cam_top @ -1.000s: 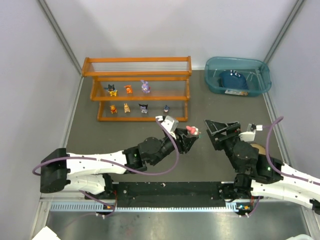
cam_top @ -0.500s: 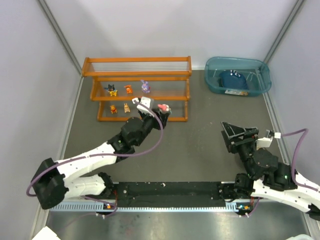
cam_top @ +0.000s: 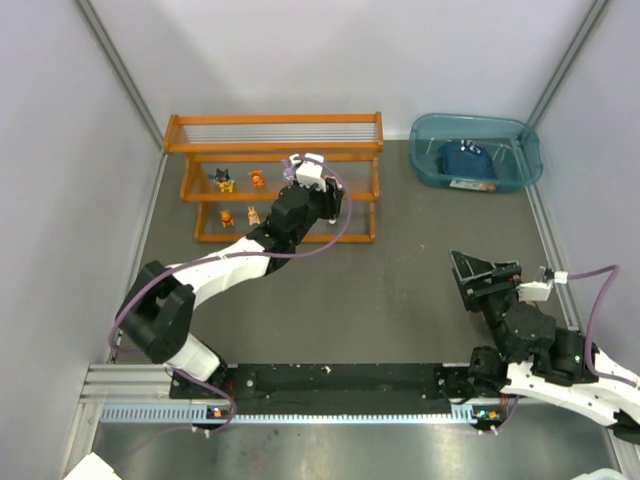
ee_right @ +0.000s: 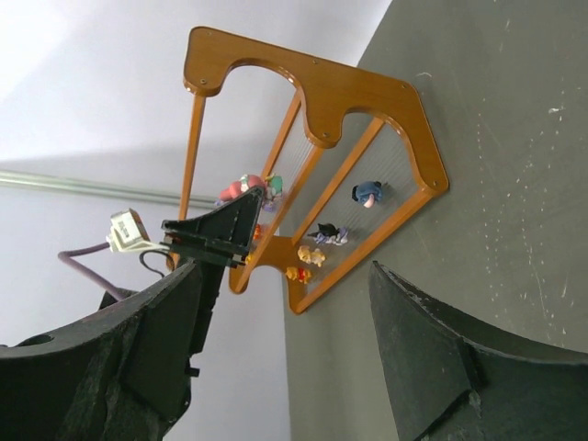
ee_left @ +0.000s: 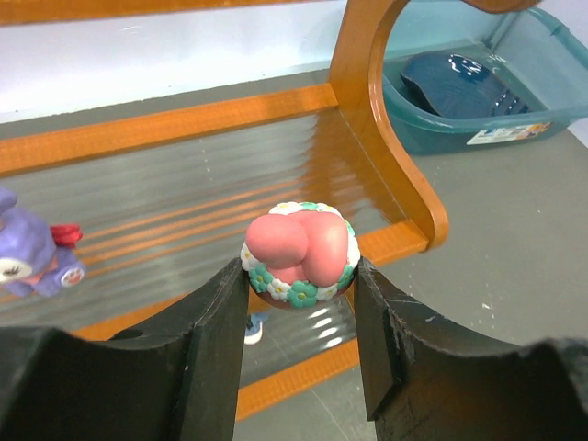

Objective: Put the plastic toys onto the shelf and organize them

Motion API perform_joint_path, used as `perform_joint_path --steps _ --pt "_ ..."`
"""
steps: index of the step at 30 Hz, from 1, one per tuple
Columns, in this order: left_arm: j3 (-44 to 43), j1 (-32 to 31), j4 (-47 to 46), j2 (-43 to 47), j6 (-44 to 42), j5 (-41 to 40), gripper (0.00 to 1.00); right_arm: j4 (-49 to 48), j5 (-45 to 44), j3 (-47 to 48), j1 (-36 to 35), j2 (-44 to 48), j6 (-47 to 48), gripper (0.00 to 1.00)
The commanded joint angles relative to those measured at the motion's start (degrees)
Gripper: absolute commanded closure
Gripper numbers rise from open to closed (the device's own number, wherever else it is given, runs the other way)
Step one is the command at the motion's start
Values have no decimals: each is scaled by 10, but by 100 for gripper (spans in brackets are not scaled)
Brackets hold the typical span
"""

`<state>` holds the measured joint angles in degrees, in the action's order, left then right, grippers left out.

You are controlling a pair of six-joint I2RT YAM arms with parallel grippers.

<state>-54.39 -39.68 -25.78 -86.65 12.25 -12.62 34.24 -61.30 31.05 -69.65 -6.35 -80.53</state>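
My left gripper (ee_left: 299,303) is shut on a pink figurine with a ring of green and white flowers (ee_left: 299,253) and holds it just above the right part of the middle tier of the orange shelf (ee_left: 386,138). The purple bunny (ee_left: 32,257) stands on that tier to its left. In the top view the left gripper (cam_top: 325,200) reaches over the shelf (cam_top: 275,148). A black-yellow toy (cam_top: 223,180) and an orange toy (cam_top: 257,179) share the middle tier. An orange toy (cam_top: 227,217) and a tan toy (cam_top: 253,214) stand on the lowest tier. My right gripper (cam_top: 482,272) is open and empty.
A translucent teal bin (cam_top: 525,150) stands at the back right with a dark blue object (cam_top: 465,158) inside. The shelf's curved orange end panel (ee_left: 418,197) is just right of the held toy. A navy-white toy (ee_right: 367,193) stands on the lowest tier near that end.
My left arm has carried the pink figurine from the middle of the table back and left to the shelf's middle tier. My right arm has drawn back to the near right, still open.
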Motion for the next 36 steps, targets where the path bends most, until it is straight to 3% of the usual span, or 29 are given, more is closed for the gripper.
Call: perform_joint_path --steps 1,10,36 --pt "-61 5 -53 -28 -11 11 100 17 -30 -2 -7 19 14 27" --pt "-99 19 -65 -85 -25 15 100 36 -44 -11 -7 47 20 27" --pt "-119 52 -53 -121 -50 -8 100 66 -34 -27 -7 77 2 28"
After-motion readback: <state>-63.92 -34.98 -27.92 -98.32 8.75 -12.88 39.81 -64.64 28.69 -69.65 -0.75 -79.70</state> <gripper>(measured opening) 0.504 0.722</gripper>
